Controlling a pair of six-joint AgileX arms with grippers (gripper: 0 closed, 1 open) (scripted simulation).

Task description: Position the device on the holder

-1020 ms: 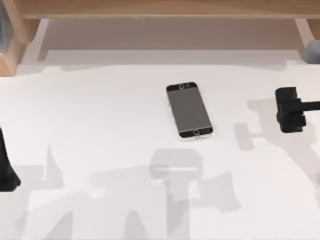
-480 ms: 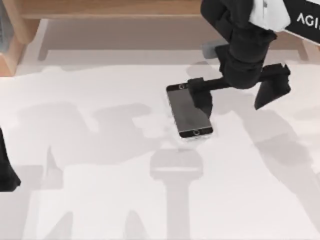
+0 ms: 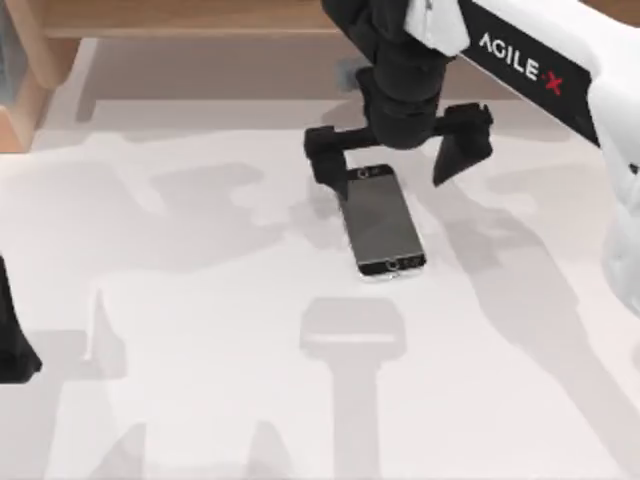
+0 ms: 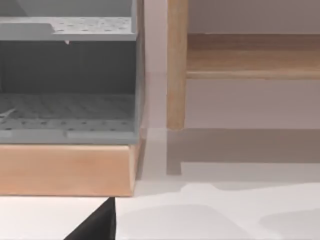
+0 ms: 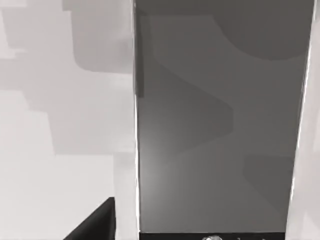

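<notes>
Top view, right arm: the white AgileX arm reaches in from the right edge, and its black right gripper (image 3: 395, 165) hangs over the far end of the smartphone (image 3: 380, 221), fingers spread wide, one finger (image 3: 323, 158) to the left of the phone's top end and the other out to the right.
Top view, device: the smartphone lies flat and face up near the middle of the white table (image 3: 180, 300), slightly angled, its home-button end toward the near edge.
Top view, left arm: the left gripper (image 3: 12, 335) sits at the table's left edge, a dark shape partly cut off; whether its fingers are apart or together cannot be told.
Top view, background: a wooden shelf (image 3: 200, 20) runs along the far side of the table.
Left wrist view: a grey perforated rack (image 4: 67, 80) on a wooden base (image 4: 65, 170), beside a wooden post (image 4: 176, 65), at the table's edge.
Right wrist view: the phone's dark screen (image 5: 220, 125) seen close from above, silver rim along its side, white tabletop beside it.
</notes>
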